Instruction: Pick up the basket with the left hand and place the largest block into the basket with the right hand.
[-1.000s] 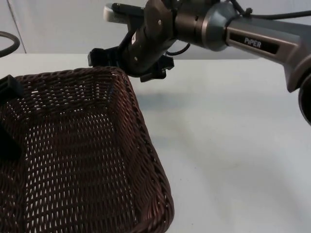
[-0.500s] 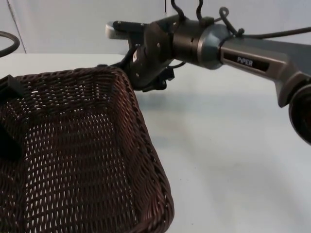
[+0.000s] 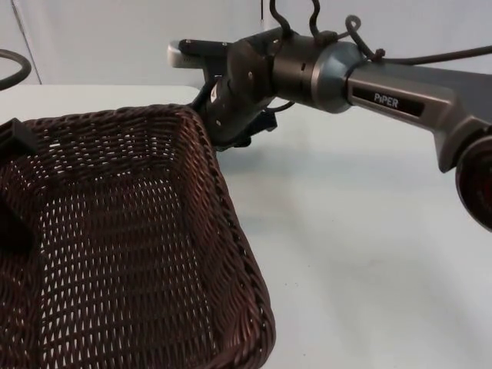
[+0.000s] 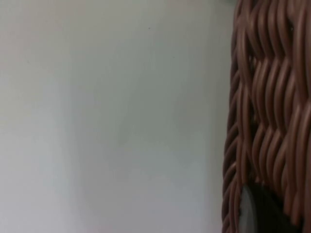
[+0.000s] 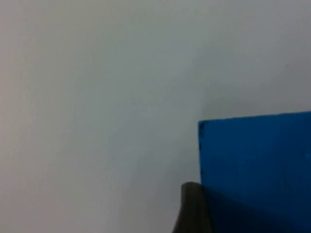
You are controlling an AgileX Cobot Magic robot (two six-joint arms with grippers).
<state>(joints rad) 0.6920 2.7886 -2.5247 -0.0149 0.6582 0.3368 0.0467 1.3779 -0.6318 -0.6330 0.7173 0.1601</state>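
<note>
Overhead, the white table (image 3: 369, 254) ran back to the grey partition wall (image 3: 115, 38), and the dark brown wicker basket (image 3: 131, 254) was the largest thing upon it. Its far rim stood just beside the right arm (image 3: 384, 88), which reached in across the table toward the basket's far corner. The right gripper (image 3: 219, 131) sat low behind that corner, hidden for the most part by the basket, so whether its fingers were spread or closed could not be told. Seen from the right wrist, a blue block (image 5: 257, 170) lay flat on the white surface, its edge touching the side of a black fingertip (image 5: 193, 206); the other finger was out of sight. The left gripper (image 3: 11, 192) was at the basket's left wall, one black finger over the rim and another lower down inside, the two clamped upon the weave. From the left wrist, the woven wall (image 4: 267, 111) rose right against a dark fingertip (image 4: 260, 211).
</note>
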